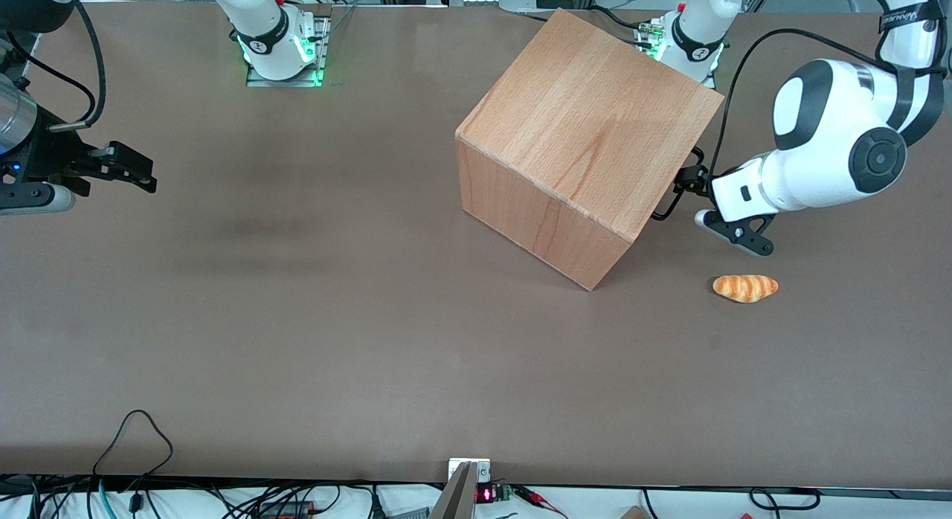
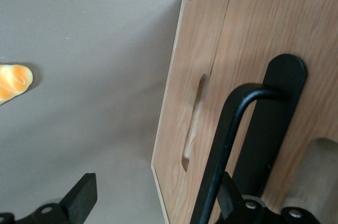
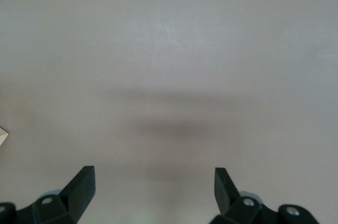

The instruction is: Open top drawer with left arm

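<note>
The big wooden cube cabinet (image 1: 580, 140) stands on the brown table, its front turned toward the working arm. In the left wrist view the top drawer's flat front (image 2: 274, 23) lies flush with the neighbouring panel, and its black bar handle (image 2: 232, 123) stands out from it. The handle also shows as a thin black loop at the cabinet's edge in the front view (image 1: 664, 209). The left arm (image 1: 833, 155) reaches in high. Its gripper (image 1: 688, 183) is at the handle, open, with the bar between the fingers and close to one fingertip (image 2: 232, 195); the gripper also shows in the left wrist view (image 2: 156, 198).
A small orange striped bread roll (image 1: 745, 287) lies on the table nearer the front camera than the gripper; it also shows in the left wrist view (image 2: 13, 81). A second panel with a cut-out grip (image 2: 194, 123) sits beside the top drawer's front.
</note>
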Available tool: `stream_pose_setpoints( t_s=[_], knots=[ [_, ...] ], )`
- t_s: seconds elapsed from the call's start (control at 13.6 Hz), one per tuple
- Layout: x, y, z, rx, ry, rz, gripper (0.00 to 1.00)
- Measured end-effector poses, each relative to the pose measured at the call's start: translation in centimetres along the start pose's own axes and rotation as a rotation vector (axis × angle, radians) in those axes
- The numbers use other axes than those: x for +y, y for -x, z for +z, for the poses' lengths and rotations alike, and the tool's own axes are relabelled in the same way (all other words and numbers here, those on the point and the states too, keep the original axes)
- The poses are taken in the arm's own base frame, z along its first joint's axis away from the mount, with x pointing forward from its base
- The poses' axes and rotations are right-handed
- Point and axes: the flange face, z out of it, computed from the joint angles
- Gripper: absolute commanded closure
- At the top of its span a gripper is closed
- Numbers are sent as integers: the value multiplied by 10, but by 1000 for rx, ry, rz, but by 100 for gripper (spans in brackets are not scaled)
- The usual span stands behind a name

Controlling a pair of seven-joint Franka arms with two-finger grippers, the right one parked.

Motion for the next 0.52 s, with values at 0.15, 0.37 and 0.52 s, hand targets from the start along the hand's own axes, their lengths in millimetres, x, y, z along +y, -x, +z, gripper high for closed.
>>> stream_pose_setpoints(
  t_s=[0.15, 0.37, 0.52],
  knots=[
    [-2, -4, 6, 6, -1, 14, 0],
    [-8, -8, 8, 31, -13, 36, 0],
    [-24, -10, 6, 65, -22, 77, 0]
  ],
)
